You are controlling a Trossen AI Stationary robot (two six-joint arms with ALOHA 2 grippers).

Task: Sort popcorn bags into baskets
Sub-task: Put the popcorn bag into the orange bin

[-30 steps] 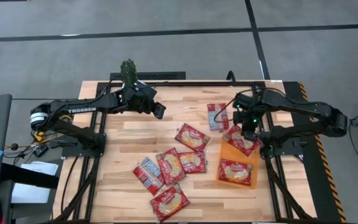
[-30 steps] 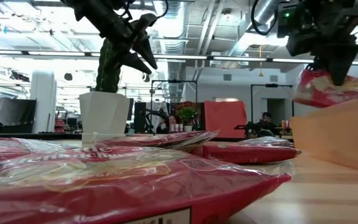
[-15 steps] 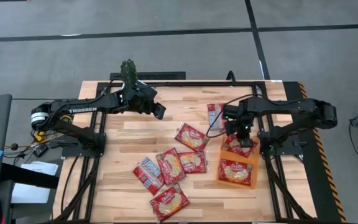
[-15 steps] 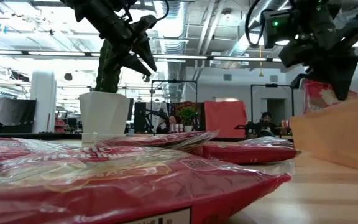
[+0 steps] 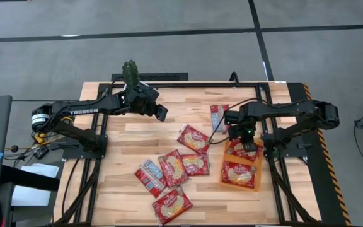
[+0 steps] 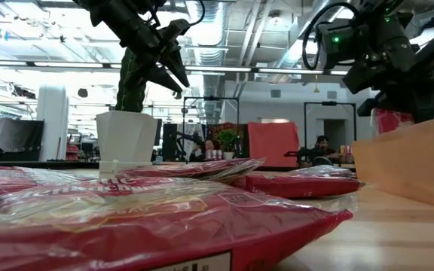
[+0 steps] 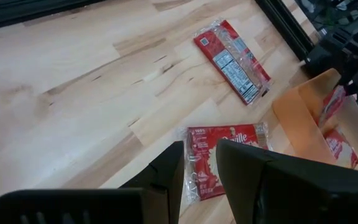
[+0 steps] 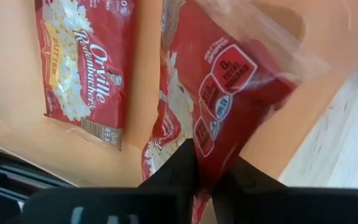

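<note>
Over the orange tray [image 5: 255, 181], right gripper [image 5: 243, 140] pinches a popcorn bag [image 8: 219, 93]; another bag [image 5: 237, 172] lies inside. Left gripper [image 5: 162, 113] hangs near the cactus pot [image 6: 126, 138], fingers slightly apart, empty.

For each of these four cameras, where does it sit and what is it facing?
High: overhead, facing straight down; both arms, orange tray.
Low: table height, facing level across; both arms, cactus pot.
Left wrist: facing the table; own fingers.
Right wrist: facing down into the tray; right end effector gripping a popcorn bag.
Shared: high and right wrist show the tray's other bag.
</note>
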